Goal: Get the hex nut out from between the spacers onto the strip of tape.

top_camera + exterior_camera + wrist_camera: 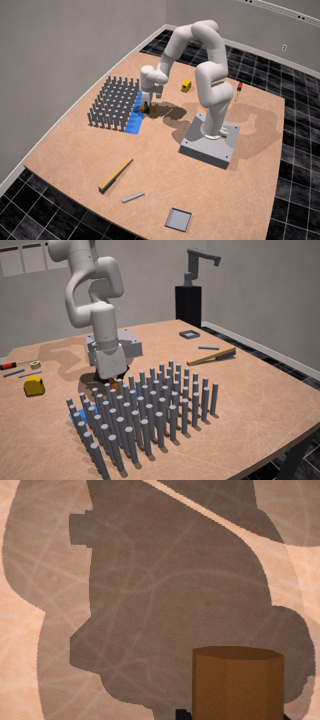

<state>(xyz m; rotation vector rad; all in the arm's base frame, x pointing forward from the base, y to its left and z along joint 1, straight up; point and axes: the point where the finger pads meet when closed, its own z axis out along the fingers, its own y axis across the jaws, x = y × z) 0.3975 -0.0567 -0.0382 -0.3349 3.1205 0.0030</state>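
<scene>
My gripper (146,108) (111,380) is shut on the orange-brown handle of the hook pick (151,109) (112,382) (237,682). It holds the pick low over the table at the edge of the blue tape strip (135,119) (80,415). The pick's thin shaft reaches over the strip into the block of upright grey spacers (113,103) (144,405). The hook tip is hidden among the spacers. The hex nut is hidden between the spacers in every view. All spacers that I see stand upright.
A yellow tape measure (186,85) (33,385), a red screwdriver (239,89) (9,365), a tape roll (35,365), grey rods (132,197) (208,347), a wooden bar (115,173) (211,356) and a grey tray (178,219) (189,334) lie around. The robot base (209,144) stands right of the strip.
</scene>
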